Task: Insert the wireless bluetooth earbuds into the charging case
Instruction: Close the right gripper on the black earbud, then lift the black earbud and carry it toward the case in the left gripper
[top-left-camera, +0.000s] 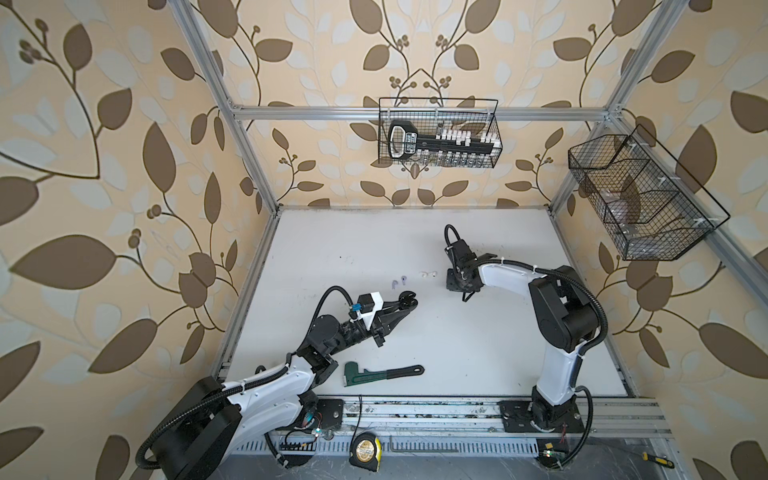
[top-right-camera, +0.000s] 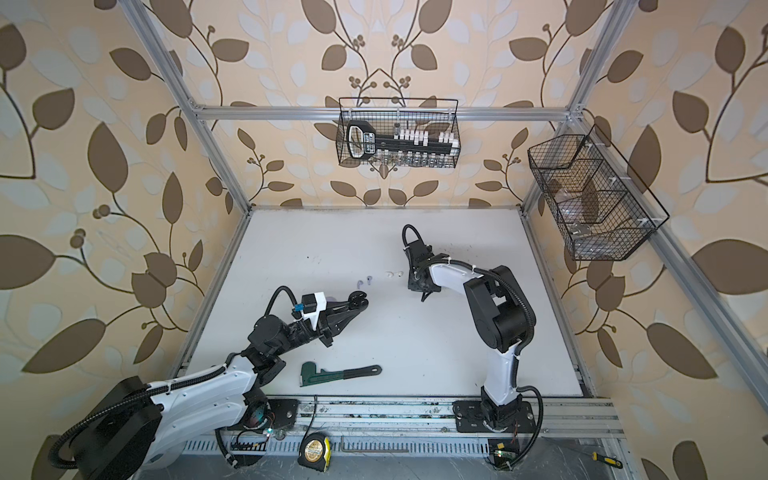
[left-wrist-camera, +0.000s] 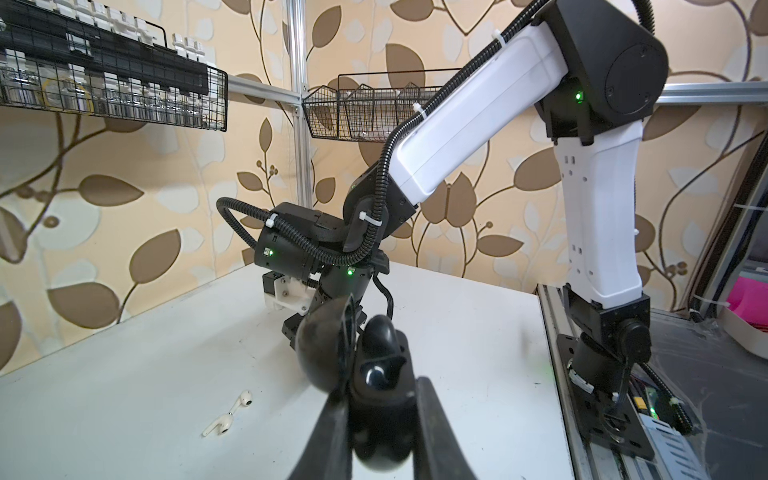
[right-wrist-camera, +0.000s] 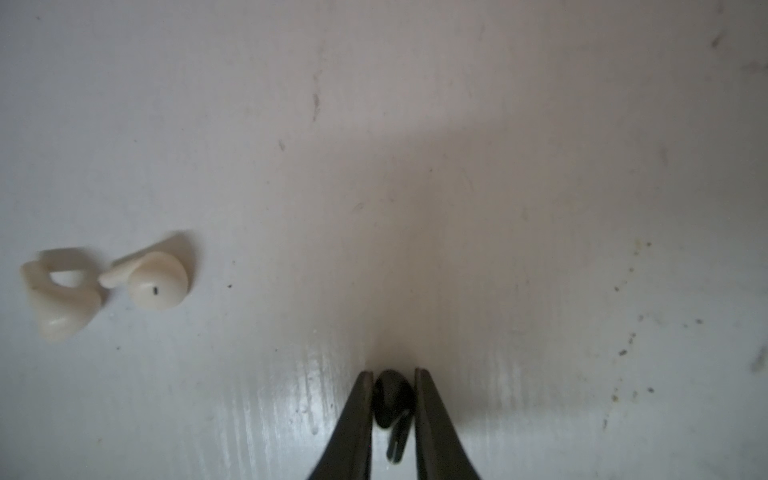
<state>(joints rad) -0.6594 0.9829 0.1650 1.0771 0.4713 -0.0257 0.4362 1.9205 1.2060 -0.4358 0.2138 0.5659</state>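
Reaching in from the near left corner, the left arm (top-left-camera: 266, 386) stretches well above the white surface (top-left-camera: 457, 345). Its left tool (top-left-camera: 406, 300) is clamped on an open black case (left-wrist-camera: 374, 374) whose lid stands up. The right arm (top-left-camera: 557, 316) rises from the near right rail, folds at the elbow and drops its wrist steeply, so the right tool (right-wrist-camera: 393, 372) points down at the surface, well apart from the case. Two wire baskets hang on the frame: one (top-left-camera: 438, 133) on the back wall, one (top-left-camera: 640, 199) on the right. A green wrench with a black handle (top-left-camera: 382, 372) lies near the front edge, just beside the left arm. The right tool's fingers press on both sides of a black earbud (right-wrist-camera: 392, 399), low against the surface. Two white earbuds (right-wrist-camera: 158, 284) lie close together near that tool, on the left arm's side. Two lilac earbuds (top-left-camera: 392, 284) lie farther left, near the case.
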